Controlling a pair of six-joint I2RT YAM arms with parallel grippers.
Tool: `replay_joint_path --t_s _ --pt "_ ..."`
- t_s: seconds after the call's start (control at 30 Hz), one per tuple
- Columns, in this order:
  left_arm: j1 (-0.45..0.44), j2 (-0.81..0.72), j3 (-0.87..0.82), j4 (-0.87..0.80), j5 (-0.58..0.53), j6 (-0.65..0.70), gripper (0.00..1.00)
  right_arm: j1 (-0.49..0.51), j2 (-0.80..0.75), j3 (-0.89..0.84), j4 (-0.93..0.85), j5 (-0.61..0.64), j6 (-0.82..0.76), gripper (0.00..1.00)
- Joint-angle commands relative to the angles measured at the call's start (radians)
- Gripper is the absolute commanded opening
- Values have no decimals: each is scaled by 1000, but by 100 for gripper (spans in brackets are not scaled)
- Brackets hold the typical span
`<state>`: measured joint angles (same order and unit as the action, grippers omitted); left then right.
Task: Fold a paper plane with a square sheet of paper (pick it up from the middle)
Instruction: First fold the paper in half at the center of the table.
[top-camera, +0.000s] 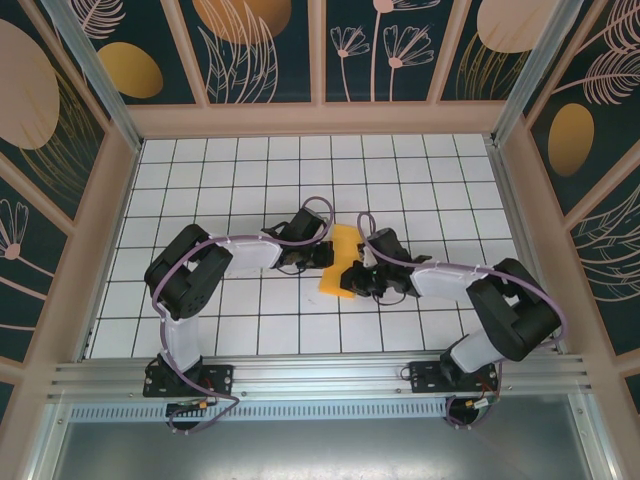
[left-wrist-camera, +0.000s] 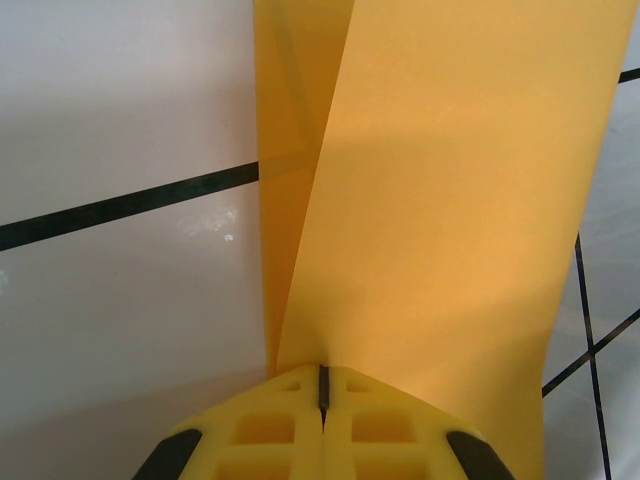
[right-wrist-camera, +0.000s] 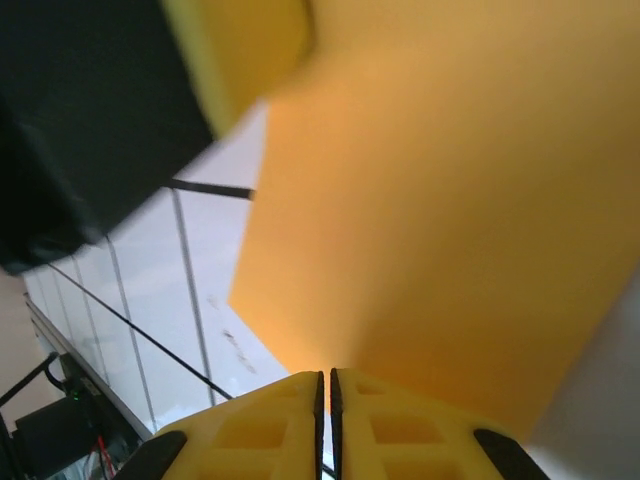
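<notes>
The square sheet of paper (top-camera: 337, 281) is orange-yellow and folded, and it lies between both grippers at the middle of the tiled table (top-camera: 250, 190). My left gripper (top-camera: 324, 254) comes in from the left. In the left wrist view its yellow jaws (left-wrist-camera: 323, 368) are pressed shut, and the paper (left-wrist-camera: 450, 200) rises from their tips in two layers with loose edges at the left. My right gripper (top-camera: 353, 276) comes in from the right. Its jaws (right-wrist-camera: 326, 376) stand a hair apart at the paper's (right-wrist-camera: 430, 220) near edge. The left gripper's finger (right-wrist-camera: 240, 50) shows at that view's upper left.
A wooden frame with patterned walls (top-camera: 320, 50) surrounds the white grid table. A metal rail (top-camera: 320, 375) runs along the near edge, where both arm bases are bolted. Open tiles lie behind and to either side of the arms.
</notes>
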<state>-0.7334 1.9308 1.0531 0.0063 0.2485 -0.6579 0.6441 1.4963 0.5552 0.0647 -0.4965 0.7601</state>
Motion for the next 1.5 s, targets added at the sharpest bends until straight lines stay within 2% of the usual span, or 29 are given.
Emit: replay_joint_path --t_s 0.0,0.2,0.3,0.43,0.57,0.7,0.87,1.07,1.2,1.47 --pt "-6 41 -24 -100 -60 18 0 14 25 -57 40 -5 34 14" --pt "-5 42 -22 -100 -57 20 0 0 11 -77 19 5 31 14" --pt "-5 43 -23 -101 -57 21 0 -18 -44 -10 -44 30 -3 15" --pt "-6 46 -25 -100 -54 21 0 -92 -84 64 -75 82 -44 16" --pt "-6 48 -25 -100 -51 21 0 -174 -24 92 -25 34 -68 16" --pt "-5 47 -22 -103 -48 24 0 -179 46 97 7 -4 -73 16" --pt "-5 49 -24 -105 -49 27 0 -186 112 82 -23 34 -78 16" --pt "-6 53 -24 -108 -44 33 0 -192 83 134 -85 51 -89 16" --pt "-6 55 -25 -106 -41 34 0 -214 61 180 -62 23 -91 16" --pt "-5 59 -25 -108 -35 37 0 -243 160 205 -26 -12 -102 16"
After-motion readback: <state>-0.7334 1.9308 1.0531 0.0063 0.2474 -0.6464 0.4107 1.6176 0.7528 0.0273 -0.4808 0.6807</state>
